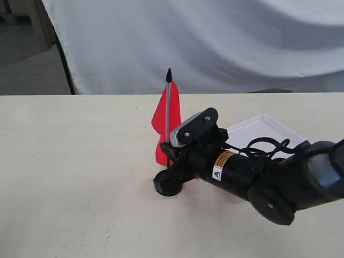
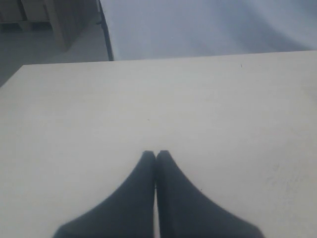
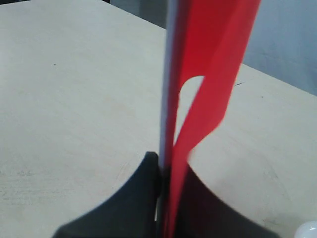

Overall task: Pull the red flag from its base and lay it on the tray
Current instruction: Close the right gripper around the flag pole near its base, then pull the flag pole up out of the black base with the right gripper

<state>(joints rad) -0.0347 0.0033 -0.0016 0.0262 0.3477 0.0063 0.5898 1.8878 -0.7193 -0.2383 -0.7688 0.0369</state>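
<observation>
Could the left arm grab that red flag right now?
Probably not: the left gripper is shut over the table with no red flag in its view, and the right gripper clamps its stick.

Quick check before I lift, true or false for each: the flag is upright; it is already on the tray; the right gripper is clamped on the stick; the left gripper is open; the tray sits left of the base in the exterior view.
1. The red flag stands upright over its base. True.
2. The flag lies on the tray. False: it is upright at the base, off the tray.
3. The right gripper is shut on the flag's stick. True.
4. The left gripper is open. False: it is shut and holds nothing.
5. The tray is left of the base in the exterior view. False: it lies to the right.
</observation>
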